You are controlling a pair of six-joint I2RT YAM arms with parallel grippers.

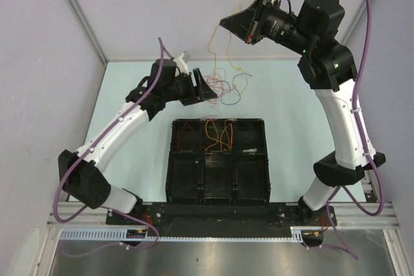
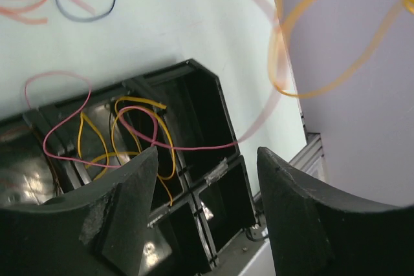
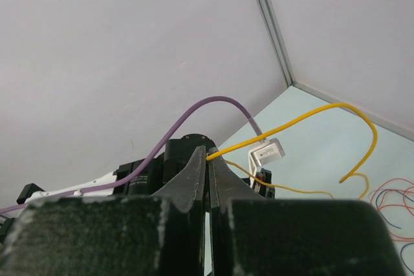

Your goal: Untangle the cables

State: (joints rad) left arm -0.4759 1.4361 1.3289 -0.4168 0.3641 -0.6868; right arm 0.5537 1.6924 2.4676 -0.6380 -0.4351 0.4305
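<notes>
My right gripper [image 1: 234, 25] is raised high at the back, shut on the end of a thin orange cable [image 1: 211, 44] that hangs down to a loose pile of red, orange and dark blue cables [image 1: 226, 85] on the table. In the right wrist view its jaws [image 3: 208, 154] pinch that orange cable [image 3: 304, 116]. My left gripper [image 1: 208, 88] hovers just left of the pile, open. The left wrist view shows nothing between its fingertips [image 2: 207, 153]. A crimson cable [image 2: 194, 148] runs just beyond them, over the tray.
A black compartment tray [image 1: 169, 179] sits mid-table with orange and red cables [image 1: 220, 134] in its back cells, which also show as yellow cables in tray [image 2: 162, 135]. Purple hoses [image 1: 362, 24] run along both arms. Grey walls close in the back and sides.
</notes>
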